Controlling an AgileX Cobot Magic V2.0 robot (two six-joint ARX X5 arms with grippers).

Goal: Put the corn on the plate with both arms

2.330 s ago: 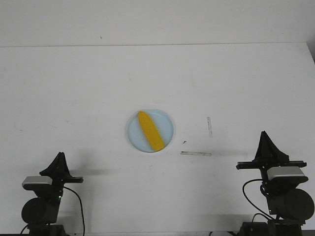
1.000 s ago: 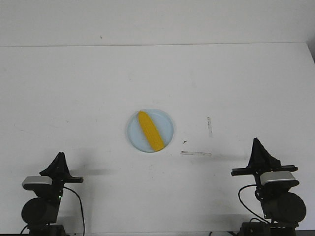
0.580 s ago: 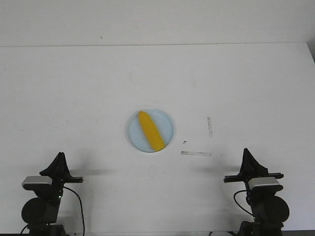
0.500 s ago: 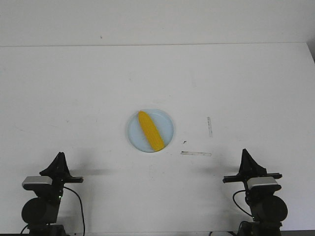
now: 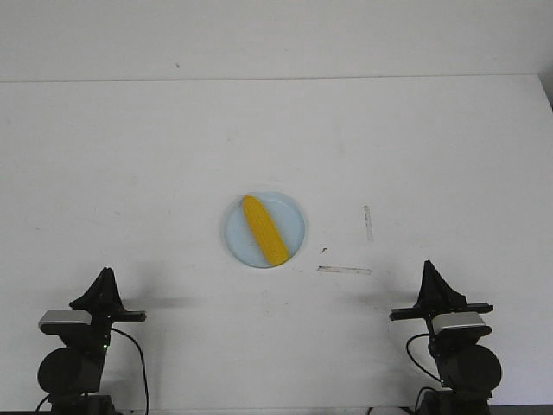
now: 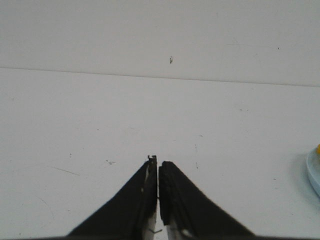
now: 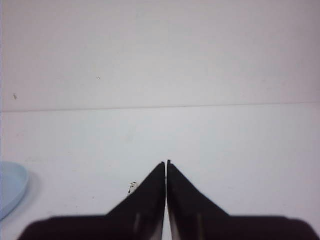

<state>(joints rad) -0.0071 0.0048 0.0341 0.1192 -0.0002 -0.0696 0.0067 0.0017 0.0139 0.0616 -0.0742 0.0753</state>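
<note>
White bench (image 5: pixel 155 173): the largest thing in view, a plain white top running from the near edge to a far edge against a pale wall; faint scuffs and specks mark it.
Bench marks: two short grey strips (image 5: pixel 344 270) lie right of the plate, one along the bench, one pointing far; a tiny dark fleck sits between them and the plate.
Left arm (image 5: pixel 71 367): black, parked at the near left corner, with a silver-grey camera module and a black cable looping down beside it.
Right arm (image 5: pixel 462 363): black, parked at the near right corner, with the same grey module and cable.
Plate (image 5: pixel 294 220): round, shallow, pale blue, near the middle of the bench, well apart from both arms; only a sliver of its rim shows at the edge of each wrist view (image 6: pixel 314 172) (image 7: pixel 10 187).
Corn (image 5: pixel 264 229): bright yellow cob lying on the plate, set diagonally, its narrow end far and left, its broad end near and right, reaching almost rim to rim.
Left hand (image 5: pixel 101 288): pointed, black, aimed far; in the left wrist view (image 6: pixel 158 165) its fingers are together with only a hairline seam, holding nothing.
Right hand (image 5: pixel 433 278): pointed, black, aimed far; in the right wrist view (image 7: pixel 166 163) its fingers meet tip to tip, holding nothing.
</note>
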